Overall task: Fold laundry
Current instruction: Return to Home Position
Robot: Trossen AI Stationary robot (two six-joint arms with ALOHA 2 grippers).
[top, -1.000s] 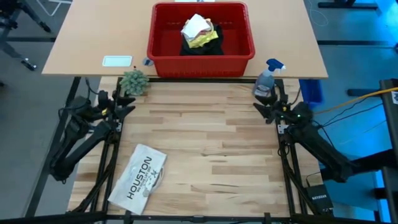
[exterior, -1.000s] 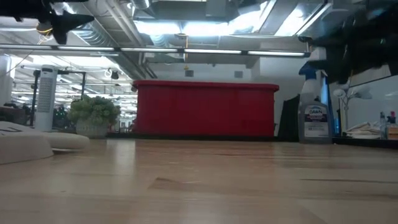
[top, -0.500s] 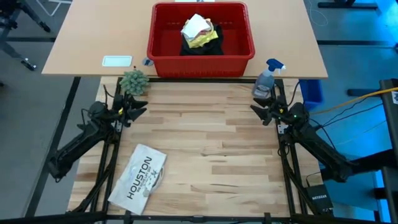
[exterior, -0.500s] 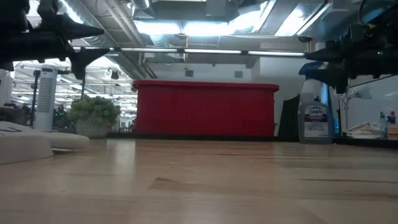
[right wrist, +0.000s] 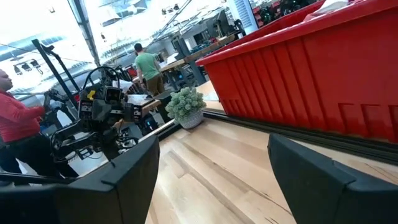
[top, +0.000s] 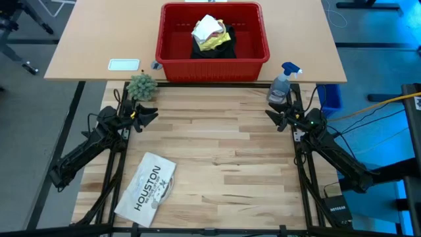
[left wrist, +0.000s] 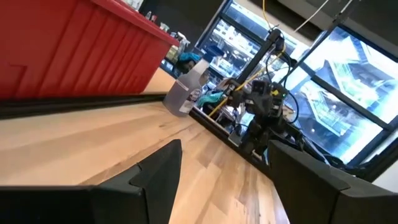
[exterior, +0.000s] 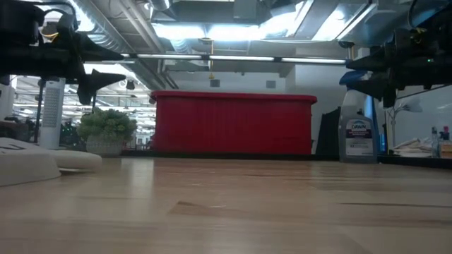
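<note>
Both pairs of jaws are seen spread wide, with nothing held between them. The left gripper point(top: 150, 116) is held above the left edge of the wooden table point(top: 217, 164), just beside a small potted plant point(top: 141, 86). The right gripper point(top: 272, 118) is held above the right edge, near a spray bottle point(top: 281, 84). The laundry point(top: 212, 33) — white on top, yellow and black beneath — is piled inside the red basket point(top: 172, 46), well apart from both grippers.

Dark jointed arms point(top: 82, 151), black cables point(top: 90, 121)
</note>
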